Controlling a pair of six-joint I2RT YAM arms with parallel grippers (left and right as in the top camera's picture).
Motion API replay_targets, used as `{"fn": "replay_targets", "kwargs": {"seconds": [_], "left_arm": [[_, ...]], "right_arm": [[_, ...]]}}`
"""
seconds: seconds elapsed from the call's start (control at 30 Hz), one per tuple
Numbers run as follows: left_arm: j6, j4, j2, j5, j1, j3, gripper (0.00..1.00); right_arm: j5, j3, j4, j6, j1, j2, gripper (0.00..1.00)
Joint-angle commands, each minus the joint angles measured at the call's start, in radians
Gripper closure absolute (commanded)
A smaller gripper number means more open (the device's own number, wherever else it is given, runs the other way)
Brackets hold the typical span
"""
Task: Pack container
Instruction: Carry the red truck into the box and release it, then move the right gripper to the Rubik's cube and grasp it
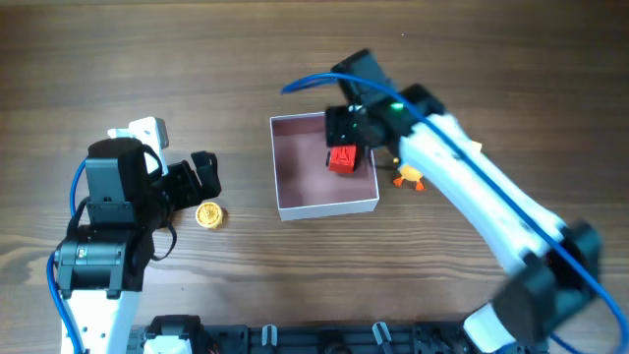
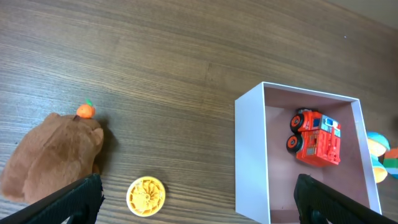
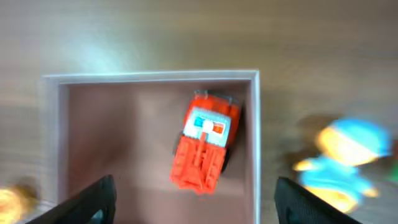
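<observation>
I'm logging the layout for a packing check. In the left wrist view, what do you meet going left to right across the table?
Brown plush toy → yellow disc → container → blue-and-yellow toy at the right edge.

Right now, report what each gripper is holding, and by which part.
Nothing is held. The left gripper and right gripper are both open. The red truck lies loose inside the container, touched by neither finger of the right gripper.

Wooden table [image 1: 147, 59], container [image 1: 329, 208], plush [image 2: 53, 152], yellow disc [image 1: 209, 214]
</observation>
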Motion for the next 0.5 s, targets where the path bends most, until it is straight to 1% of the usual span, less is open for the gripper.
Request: {"fn": "replay_targets", "kwargs": {"seconds": [0.0,0.03,0.07,0.13,0.2,0.3,0.4,0.47], "left_arm": [[-0.008,0.0,-0.001,0.012,-0.006,0.021,0.0],[-0.008,0.0,0.0,0.012,-0.006,0.021,0.0],[-0.008,0.0,0.0,0.012,-0.006,0.021,0.0],[-0.008,0.0,-0.001,0.012,-0.006,0.021,0.0],[-0.008,0.0,-0.001,0.012,-0.006,0.021,0.0],[-0.008,0.0,-0.001,0.012,-0.006,0.021,0.0],[-0.008,0.0,0.0,0.012,-0.006,0.021,0.0],[-0.008,0.0,0.0,0.012,-0.006,0.021,0.0]], "right_arm": [[0.212,0.071,-0.081,0.085,-0.061,-0.222,0.12],[0.211,0.071,-0.121,0.103,-0.135,-0.283,0.08],[0.199,0.071,-0.154,0.101,-0.197,-0.301,0.06],[0.147,0.063,-0.211,0.071,-0.314,-0.291,0.03],[0.092,0.027,-0.222,0.043,-0.399,-0.261,0.02],[0.053,-0.084,-0.2,0.079,-0.508,-0.159,0.01],[-0.041,-0.172,-0.126,0.04,-0.565,-0.03,0.0],[-0.081,-0.198,-0.095,0.025,-0.581,0.062,0.0]]}}
